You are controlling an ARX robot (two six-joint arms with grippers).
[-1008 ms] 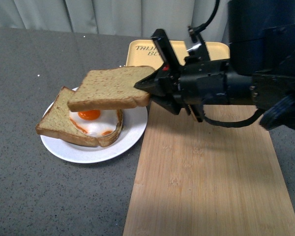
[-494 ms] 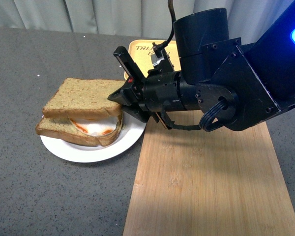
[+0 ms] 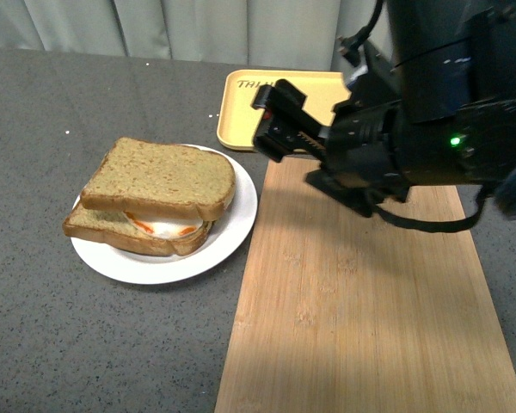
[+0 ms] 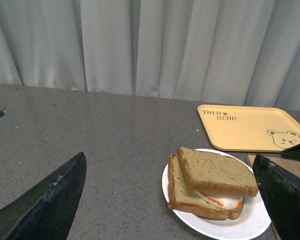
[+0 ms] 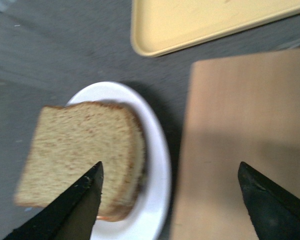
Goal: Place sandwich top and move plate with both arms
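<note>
The sandwich top (image 3: 159, 176), a plain brown slice, lies on the egg-topped bottom slice (image 3: 103, 222) on the white plate (image 3: 239, 225). It sits a little askew, and egg white shows at the front. My right gripper (image 3: 273, 125) is open and empty, raised over the far end of the wooden board, just right of the plate. In the right wrist view it (image 5: 170, 165) hangs above the plate rim (image 5: 159, 160), with the sandwich top (image 5: 80, 150) under one finger. My left gripper (image 4: 170, 156) is open and empty, well back from the sandwich top (image 4: 215, 170) and plate (image 4: 250, 226).
A long wooden board (image 3: 361, 318) lies right of the plate and nearly touches its rim. A yellow bear tray (image 3: 241, 112) stands behind it, also in the left wrist view (image 4: 250, 127). Grey tabletop (image 3: 69, 344) lies left and in front. Curtains hang at the back.
The right gripper lowered the top slice onto the egg slice, let it go, then drew back to the right and up over the board.
</note>
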